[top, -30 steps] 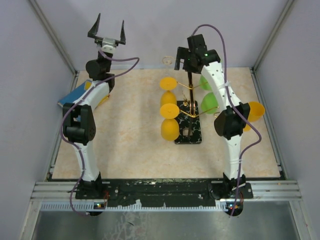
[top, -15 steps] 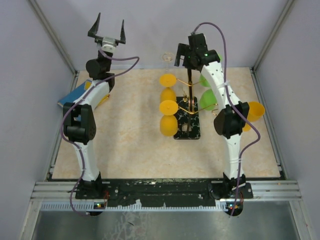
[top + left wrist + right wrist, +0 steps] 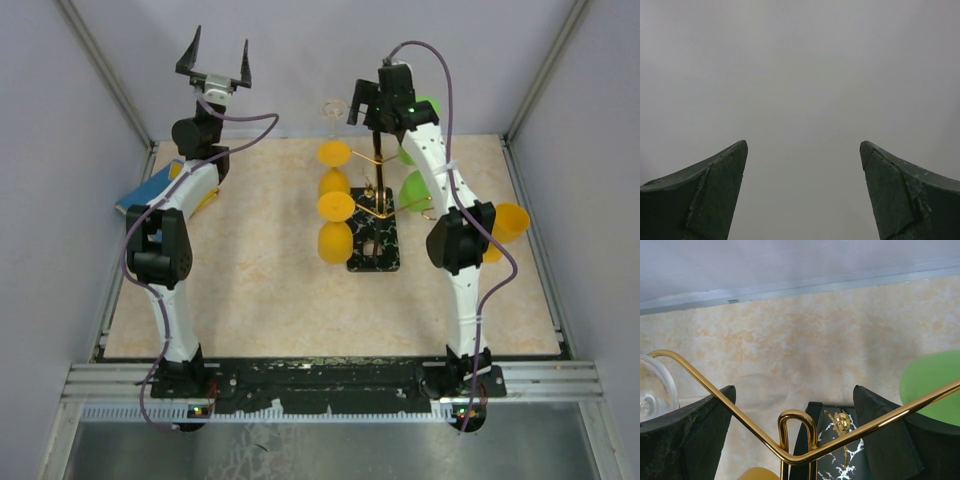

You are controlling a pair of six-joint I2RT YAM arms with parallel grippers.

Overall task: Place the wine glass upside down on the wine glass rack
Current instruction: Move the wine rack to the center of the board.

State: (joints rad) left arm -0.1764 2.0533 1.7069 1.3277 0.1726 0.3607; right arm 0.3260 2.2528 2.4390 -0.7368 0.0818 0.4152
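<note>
The wine glass rack (image 3: 377, 196) is a gold wire stand on a black marbled base (image 3: 374, 245) at mid-table. Two yellow glasses (image 3: 335, 170) hang upside down on its left side, and two green ones (image 3: 416, 186) hang on its right. A clear wine glass (image 3: 652, 386) shows under the far end of the rack's left arm. My right gripper (image 3: 372, 115) (image 3: 794, 390) hovers open at the rack's top. Its fingers straddle the central gold loop (image 3: 796, 426), and the V-shaped wire crosses in front of them. My left gripper (image 3: 213, 60) (image 3: 803, 143) is raised, open and empty, facing the grey back wall.
An orange glass (image 3: 510, 222) lies at the table's right side behind the right arm. A blue flat object (image 3: 152, 187) rests at the left edge beside the left arm. Grey walls close in the table on three sides.
My right gripper has moved toward the back wall. The rack and its hanging glasses have shifted the same way. The left arm has not moved.
</note>
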